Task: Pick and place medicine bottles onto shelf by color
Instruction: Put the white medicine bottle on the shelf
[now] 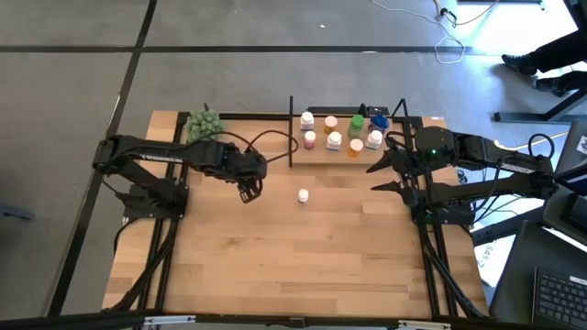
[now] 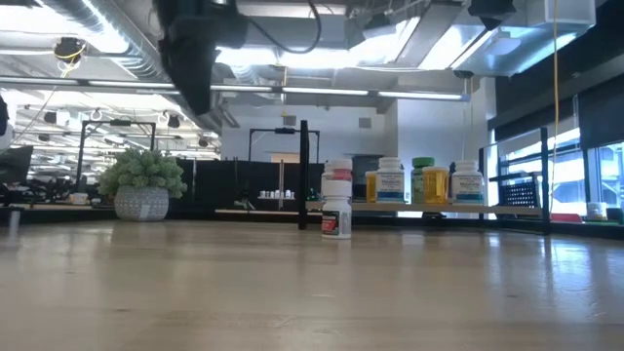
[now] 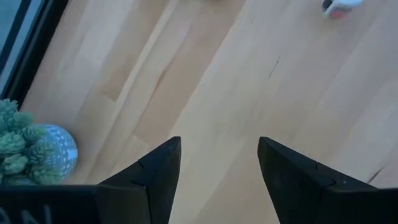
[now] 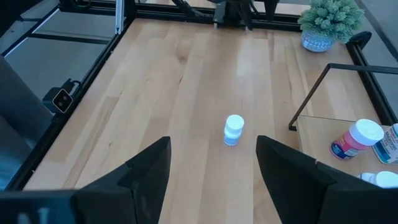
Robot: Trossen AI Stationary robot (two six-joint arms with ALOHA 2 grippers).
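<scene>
A small white-capped bottle [image 1: 303,194] stands upright alone on the tabletop; it also shows in the low view [image 2: 336,209] and the right wrist view [image 4: 234,130]. Several bottles, white, orange, pink, green and blue, stand on the light wood shelf [image 1: 341,159] at the table's far side. My left gripper [image 1: 249,191] is open and empty above the table, left of the lone bottle. My right gripper [image 1: 383,176] is open and empty by the shelf's right near corner, right of the bottle.
A green bushy plant in a pot [image 1: 203,123] stands at the table's far left. The shelf's black posts [image 1: 291,133] rise at its corners. Bare wood [image 1: 293,257] spreads toward the near edge. A laptop [image 1: 559,298] sits off the table's right.
</scene>
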